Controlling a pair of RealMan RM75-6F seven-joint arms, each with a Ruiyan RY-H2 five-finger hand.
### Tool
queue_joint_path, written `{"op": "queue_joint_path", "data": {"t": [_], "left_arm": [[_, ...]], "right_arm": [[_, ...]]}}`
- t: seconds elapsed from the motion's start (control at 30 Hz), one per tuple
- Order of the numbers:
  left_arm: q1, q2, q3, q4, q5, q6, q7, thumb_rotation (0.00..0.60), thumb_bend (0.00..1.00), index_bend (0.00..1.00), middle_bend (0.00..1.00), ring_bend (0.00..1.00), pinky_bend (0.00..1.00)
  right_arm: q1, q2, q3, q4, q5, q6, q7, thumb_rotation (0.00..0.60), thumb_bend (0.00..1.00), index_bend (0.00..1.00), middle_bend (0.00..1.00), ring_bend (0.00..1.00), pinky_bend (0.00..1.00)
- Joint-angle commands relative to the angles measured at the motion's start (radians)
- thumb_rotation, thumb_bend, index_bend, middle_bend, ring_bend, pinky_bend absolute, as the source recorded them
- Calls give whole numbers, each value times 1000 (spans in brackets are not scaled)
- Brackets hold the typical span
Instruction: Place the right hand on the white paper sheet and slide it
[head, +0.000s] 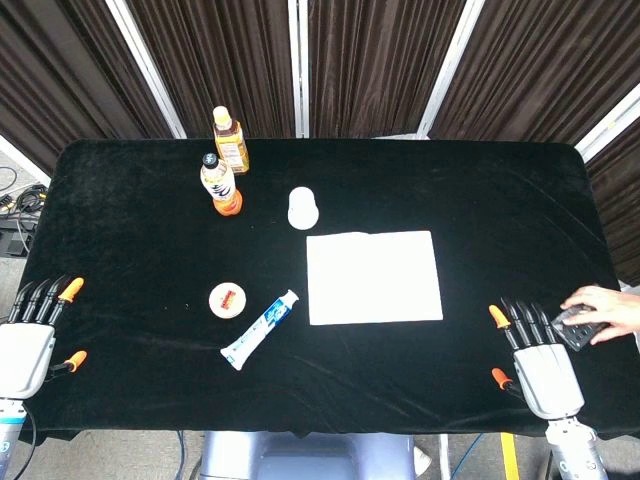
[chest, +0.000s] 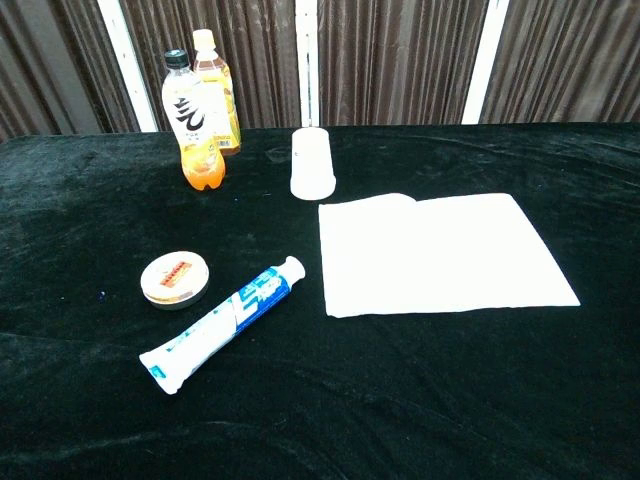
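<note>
The paper (head: 374, 277) lies flat on the black table (head: 500, 200), right of centre, with a slight raised fold near the middle of its far edge; in the chest view it (chest: 440, 252) covers part of the right half of the cloth. Nothing rests on it.

The right hand (head: 535, 357) sits at the near right edge of the table, well apart from the paper, palm down, fingers straight and slightly spread, holding nothing. Just beside its fingertips a person's hand (head: 605, 312) reaches in from the right edge and holds a small dark object (head: 577, 327) that cannot be identified.

The left hand (head: 32, 330) lies at the near left edge, fingers likewise extended and apart, empty. Neither robot hand appears in the chest view.

A white cup (head: 302, 208), upside down, stands just beyond the paper's far left corner. A toothpaste tube (head: 260, 329) lies diagonally left of the paper's near left corner, cap end towards the sheet but not touching it. A round tin (head: 227, 299) sits just left of the tube. Two bottles stand at the far left: one with orange drink (head: 220, 184), and behind it one with amber drink (head: 231, 140).
</note>
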Motion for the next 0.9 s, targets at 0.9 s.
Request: {"op": "queue_joint_path", "data": {"t": [0.9], "left_arm": [[5, 12, -7, -4, -11, 9, -21, 600, 142, 0, 0, 0, 0]], "right_arm": [[81, -54, 9, -157, -8, -132, -86, 600, 67, 0, 0, 0, 0]]}}
